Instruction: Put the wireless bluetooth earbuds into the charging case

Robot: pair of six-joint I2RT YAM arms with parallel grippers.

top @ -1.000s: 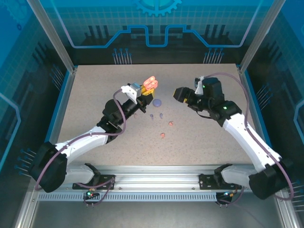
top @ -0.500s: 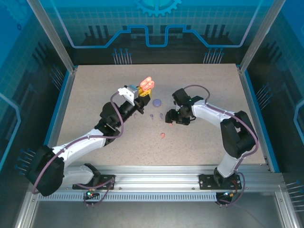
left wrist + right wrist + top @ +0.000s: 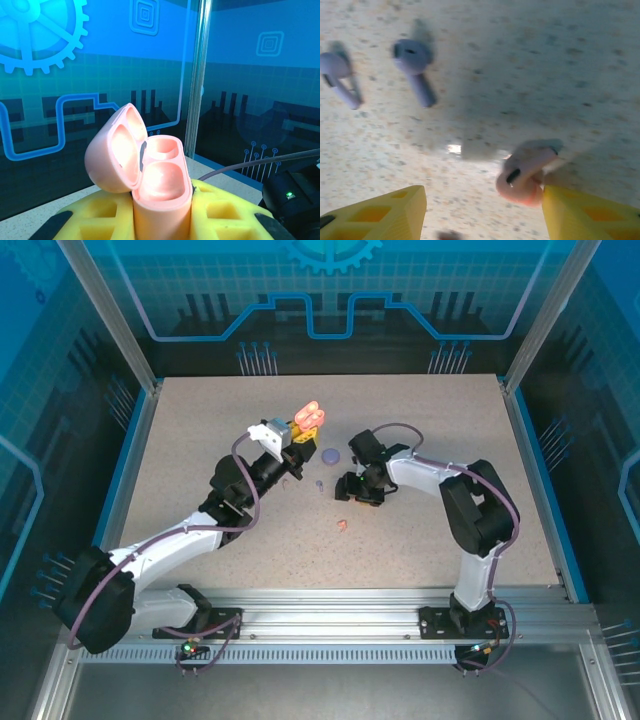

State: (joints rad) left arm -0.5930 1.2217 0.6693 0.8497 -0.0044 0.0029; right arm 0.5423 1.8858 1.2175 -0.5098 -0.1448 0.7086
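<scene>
Swung down from its raised pose, the right gripper [image 3: 350,487] now hangs low over the speckled table [image 3: 450,420], arm folded, yellow jaws apart astride a glossy pale pink earbud [image 3: 522,172]. Two purple stemmed buds [image 3: 415,70] lie nearby. Aloft, the left gripper [image 3: 297,433] clamps the hinged-open, smooth pink charging case [image 3: 150,180].

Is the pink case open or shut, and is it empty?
Open and empty: the case has its lid tipped back, and both wells are bare.
</scene>
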